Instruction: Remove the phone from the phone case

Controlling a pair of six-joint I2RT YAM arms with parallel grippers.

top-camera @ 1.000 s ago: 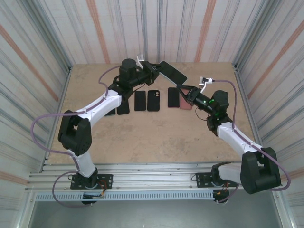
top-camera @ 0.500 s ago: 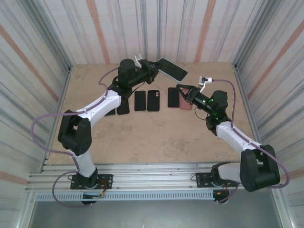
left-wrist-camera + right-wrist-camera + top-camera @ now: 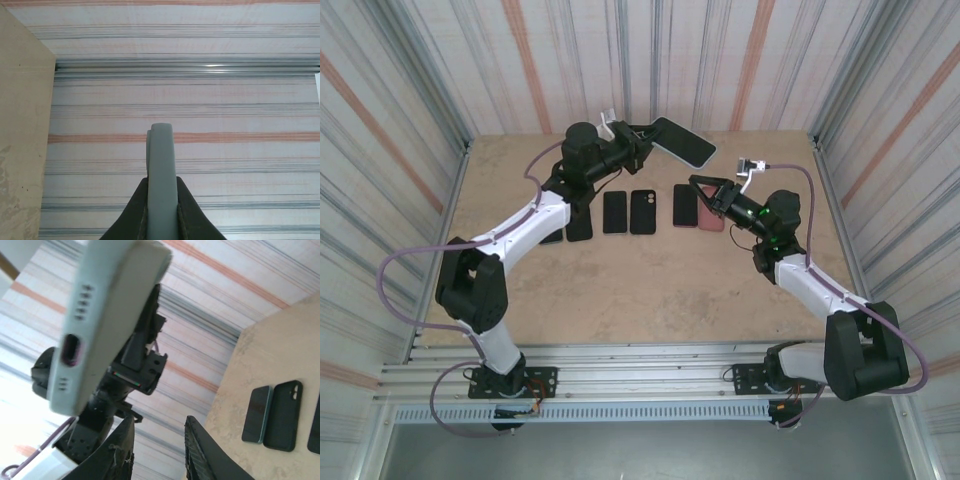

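A phone in a pale grey-green phone case (image 3: 682, 142) hangs in the air over the back of the table. My left gripper (image 3: 642, 136) is shut on one end of it. From the left wrist, its thin edge (image 3: 161, 170) stands straight up between the black fingers (image 3: 135, 210). The right wrist view looks up at the case's bottom end (image 3: 107, 305), with its port and speaker holes. My right gripper (image 3: 698, 184) sits just below and to the right of the phone, open, with nothing between its fingertips (image 3: 197, 440).
Several dark phones and cases (image 3: 628, 211) lie in a row on the wooden table (image 3: 650, 280), with a pink one (image 3: 711, 216) at the right end under my right gripper. Striped walls close in the table on three sides.
The right gripper, whose tips were at the phone's lower end, has let go, drawn back slightly and opened. The left gripper has raised the phone a little toward the back wall.
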